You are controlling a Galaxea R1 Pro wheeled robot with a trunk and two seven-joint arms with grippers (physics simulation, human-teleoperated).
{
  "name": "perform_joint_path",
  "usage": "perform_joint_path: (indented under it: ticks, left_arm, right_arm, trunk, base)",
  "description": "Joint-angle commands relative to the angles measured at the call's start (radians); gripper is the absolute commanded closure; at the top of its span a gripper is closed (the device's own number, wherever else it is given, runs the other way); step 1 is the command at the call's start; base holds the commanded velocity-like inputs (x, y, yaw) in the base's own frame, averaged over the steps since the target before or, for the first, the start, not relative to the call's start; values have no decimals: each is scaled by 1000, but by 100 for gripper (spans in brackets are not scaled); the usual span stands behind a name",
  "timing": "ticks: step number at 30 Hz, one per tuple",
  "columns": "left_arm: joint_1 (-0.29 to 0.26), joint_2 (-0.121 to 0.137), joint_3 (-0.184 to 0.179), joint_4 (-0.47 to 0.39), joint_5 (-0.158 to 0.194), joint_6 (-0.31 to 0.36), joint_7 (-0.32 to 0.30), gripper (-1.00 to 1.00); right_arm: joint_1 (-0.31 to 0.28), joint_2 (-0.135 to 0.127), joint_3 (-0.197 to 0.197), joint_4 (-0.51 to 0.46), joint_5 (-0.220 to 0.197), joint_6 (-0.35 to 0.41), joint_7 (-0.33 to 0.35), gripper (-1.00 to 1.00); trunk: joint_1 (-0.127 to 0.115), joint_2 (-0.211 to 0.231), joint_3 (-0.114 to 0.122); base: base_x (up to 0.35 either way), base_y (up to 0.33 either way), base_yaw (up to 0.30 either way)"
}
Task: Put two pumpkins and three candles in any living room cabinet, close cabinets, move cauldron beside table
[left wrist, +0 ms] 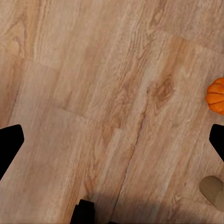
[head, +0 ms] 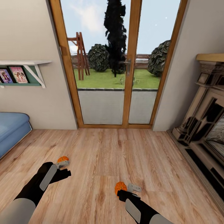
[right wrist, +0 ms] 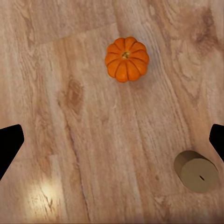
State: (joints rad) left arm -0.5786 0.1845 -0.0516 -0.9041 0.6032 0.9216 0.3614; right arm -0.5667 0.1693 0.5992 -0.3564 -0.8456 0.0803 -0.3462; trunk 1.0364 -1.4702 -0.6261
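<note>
My left gripper (left wrist: 112, 140) and right gripper (right wrist: 112, 140) hang wide open and empty over the wooden floor (head: 102, 149) before the glass doors (head: 119, 62), one pumpkin (head: 63, 159) by my left gripper, another pumpkin (right wrist: 126, 59) near a candle (right wrist: 196, 171) under my right.

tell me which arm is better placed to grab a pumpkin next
Right. In the right wrist view a whole pumpkin lies ahead between the open fingers; in the left wrist view the pumpkin sits off at the picture's edge.
</note>
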Motion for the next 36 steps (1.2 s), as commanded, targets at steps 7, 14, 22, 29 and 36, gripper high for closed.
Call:
perform_joint_path:
  ticks: [7, 14, 22, 29, 36]
  left_arm:
    - [0, -12, -3, -64, 10, 45, 10, -100]
    - [4, -9, 2, -135, 68, 60, 10, -100]
    - [18, 5, 3, -191, 203, 63, 15, -100]
    - [51, 50, 2, -285, 255, 68, 14, -100]
    - [108, 69, -1, -452, 347, 70, 21, -100]
  right_arm:
    - [-1, -5, 6, -1, -10, 13, -10, -100]
    - [-1, -4, 1, 59, -13, 51, -12, -100]
    - [-1, -4, -4, 92, -15, 64, -12, -100]
    - [-1, -4, -5, 132, -13, 29, -10, -100]
    - [-1, -6, -4, 145, -14, 6, -11, -100]
  trunk:
    - [27, -50, -23]
    - [54, -99, -45]
    - [84, -155, -70]
    - [111, -204, -92]
    - [138, -253, -114]
  base:
    - [0, 0, 0]
    - [0, 0, 0]
    - [0, 0, 0]
    - [0, 0, 0]
    - [0, 0, 0]
